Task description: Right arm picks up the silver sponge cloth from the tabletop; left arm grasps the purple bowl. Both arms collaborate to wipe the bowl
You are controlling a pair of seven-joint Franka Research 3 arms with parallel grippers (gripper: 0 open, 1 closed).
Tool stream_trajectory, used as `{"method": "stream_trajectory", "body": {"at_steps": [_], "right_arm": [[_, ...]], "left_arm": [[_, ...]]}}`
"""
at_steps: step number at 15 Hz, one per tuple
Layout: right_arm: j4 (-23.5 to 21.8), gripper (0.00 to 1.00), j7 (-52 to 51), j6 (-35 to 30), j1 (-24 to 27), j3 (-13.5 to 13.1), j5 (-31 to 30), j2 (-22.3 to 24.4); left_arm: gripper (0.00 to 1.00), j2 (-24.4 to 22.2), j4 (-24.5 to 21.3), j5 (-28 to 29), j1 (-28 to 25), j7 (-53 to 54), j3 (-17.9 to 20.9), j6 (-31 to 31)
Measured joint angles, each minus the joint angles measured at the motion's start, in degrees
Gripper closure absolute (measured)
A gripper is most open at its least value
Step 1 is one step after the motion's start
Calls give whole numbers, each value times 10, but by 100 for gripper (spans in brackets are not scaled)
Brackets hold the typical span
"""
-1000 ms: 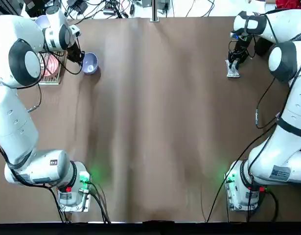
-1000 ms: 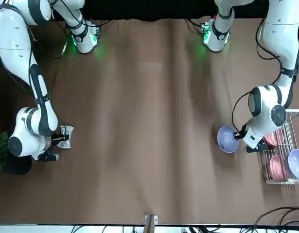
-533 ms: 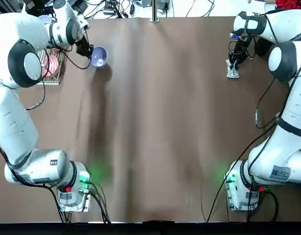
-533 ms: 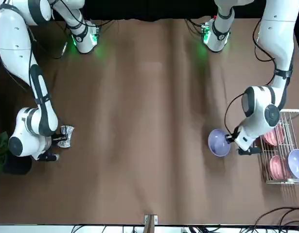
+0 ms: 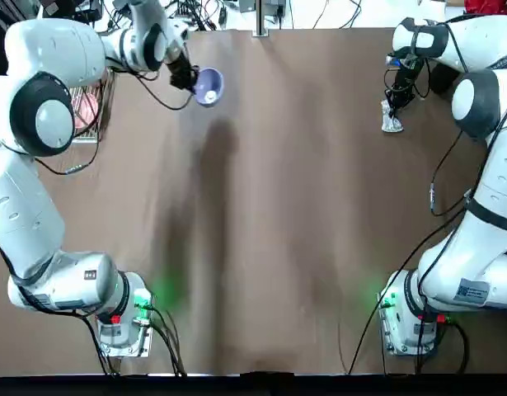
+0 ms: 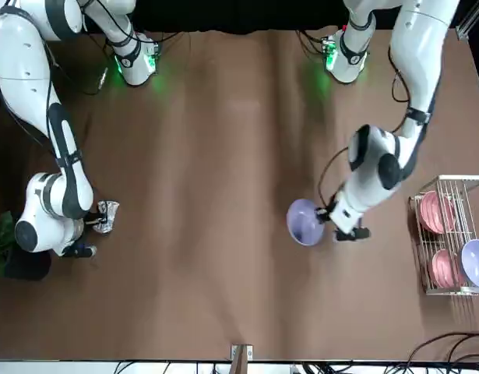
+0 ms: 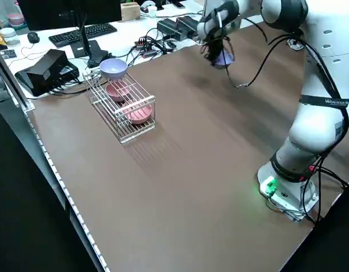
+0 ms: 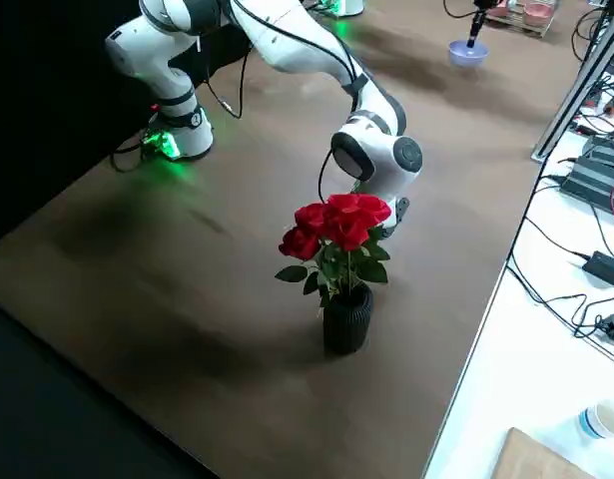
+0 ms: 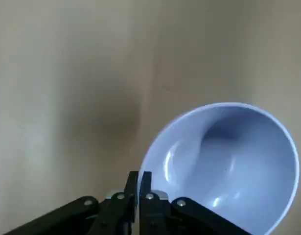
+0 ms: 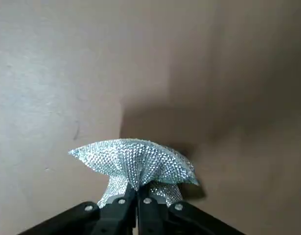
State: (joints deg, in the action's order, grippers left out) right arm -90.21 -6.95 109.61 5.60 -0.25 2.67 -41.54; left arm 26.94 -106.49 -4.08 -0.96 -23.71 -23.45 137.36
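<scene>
The purple bowl (image 5: 208,86) (image 6: 305,222) hangs tilted above the far left part of the table. My left gripper (image 5: 190,82) (image 6: 330,220) is shut on its rim. In the left wrist view the fingers pinch the rim of the purple bowl (image 9: 228,161), whose glossy bluish inside shows. My right gripper (image 5: 391,111) (image 6: 95,222) is at the far right, shut on the pinched middle of the silver sponge cloth (image 5: 391,124) (image 6: 106,216). In the right wrist view the silver sponge cloth (image 10: 133,161) casts a separate shadow, so it seems just off the tabletop.
A wire rack (image 5: 88,107) (image 6: 449,241) with pink bowls and a lavender bowl stands at the far left edge. A black vase of red roses (image 8: 341,259) stands past the right gripper at the table's corner. Both arm bases sit at the near edge.
My left gripper has carried the purple bowl away from the rack, along the far edge toward the table's middle. The right gripper with the cloth has barely moved.
</scene>
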Motion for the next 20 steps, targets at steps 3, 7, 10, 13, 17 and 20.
{"method": "stream_trajectory", "body": {"at_steps": [3, 7, 10, 13, 17, 20], "right_arm": [[12, 97, 9, -35, -6, 5, 58, 10], [28, 97, 70, -91, -22, 13, 128, 51], [32, 97, 151, -110, -50, 32, 163, 74], [37, 97, 215, -111, -89, 55, 194, 78], [43, 97, 251, -111, -146, 61, 236, 78], [53, 97, 263, -109, -178, 62, 241, 78]], "left_arm": [[95, 19, 25, 0, 70, -71, -17, -1], [95, 77, 95, 0, 163, -138, -14, -29], [95, 121, 167, 1, 224, -186, 6, -50], [95, 170, 228, 1, 307, -227, 73, -55], [95, 225, 277, 1, 362, -249, 122, -53], [95, 236, 295, 1, 370, -257, 131, -48]]}}
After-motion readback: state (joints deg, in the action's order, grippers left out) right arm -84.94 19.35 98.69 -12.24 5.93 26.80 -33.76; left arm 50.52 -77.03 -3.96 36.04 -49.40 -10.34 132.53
